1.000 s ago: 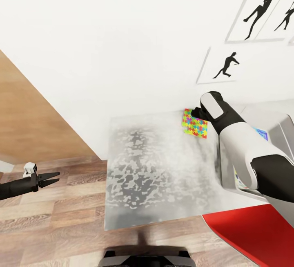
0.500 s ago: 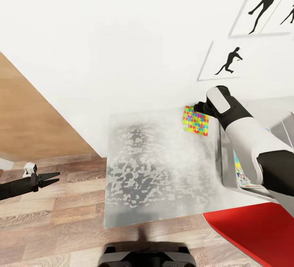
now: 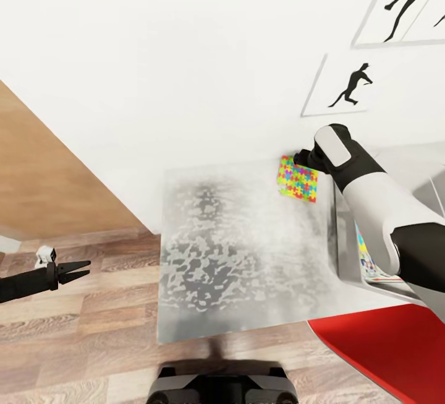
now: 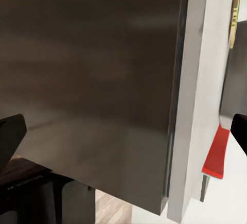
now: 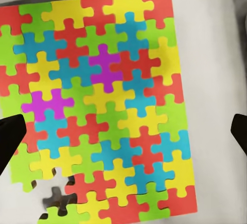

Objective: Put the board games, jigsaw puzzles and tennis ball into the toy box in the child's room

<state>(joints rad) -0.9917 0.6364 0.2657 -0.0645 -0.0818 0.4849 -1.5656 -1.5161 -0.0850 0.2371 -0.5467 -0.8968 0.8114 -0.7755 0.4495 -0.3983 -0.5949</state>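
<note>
Multicolour jigsaw puzzle is lying flat (very thin) on the table, so our right gripper's wide-spread fingers are risking sliding over it.

Child's bedroom; sports silhouette pictures, jigsaw puzzle, plank floor

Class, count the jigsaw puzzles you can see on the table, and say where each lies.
1. The jigsaw puzzle lies flat on the table near the wall, under the right gripper. Another may be hidden.
</note>
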